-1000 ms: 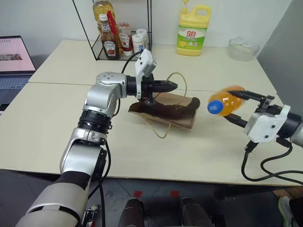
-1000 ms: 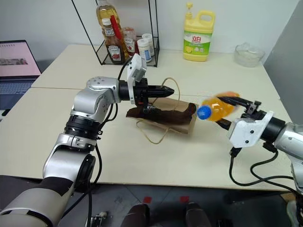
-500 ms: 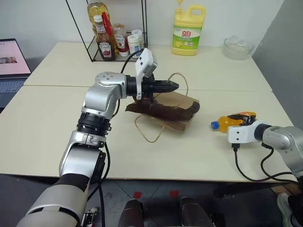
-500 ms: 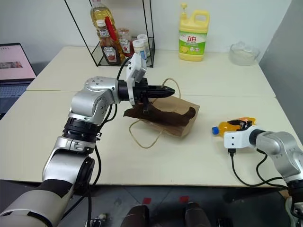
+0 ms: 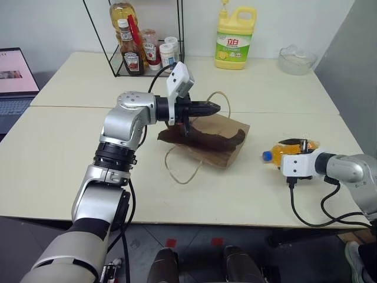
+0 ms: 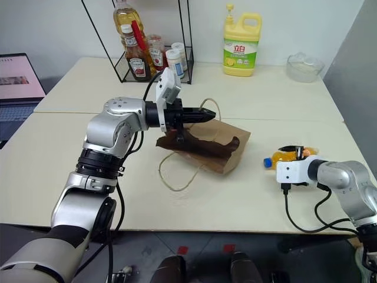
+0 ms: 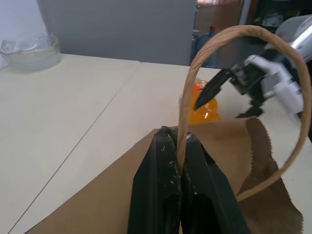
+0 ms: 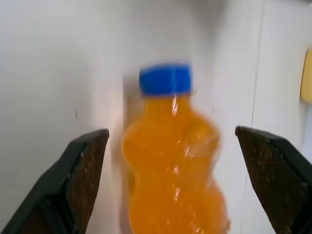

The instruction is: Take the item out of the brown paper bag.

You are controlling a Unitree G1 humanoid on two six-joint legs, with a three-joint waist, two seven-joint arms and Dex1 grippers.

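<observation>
Cream tabletop [image 5: 59, 165] is carrying the whole scene, white wall behind. Brown paper bag [image 5: 221, 141] is lying on its side near the middle, mouth edge lifted, one cord loop trailing on the table toward the robot. Left gripper [image 5: 215, 108] is hovering over the bag with fingers pressed together, pinching the other cord handle [image 7: 187, 97]. Orange bottle [image 6: 285, 158] with blue cap is lying on the table out of the bag, well apart from it, on the right. Right gripper [image 8: 170, 185] is sitting around the bottle, fingers [image 8: 80, 170] spread wide and clear of both its sides. At the back: wire rack [image 5: 126, 68] with ketchup bottle [image 5: 129, 56], yellow detergent jug [image 5: 237, 38], glass bowl [image 5: 297, 60]. Laptop [image 5: 15, 76] far left.
</observation>
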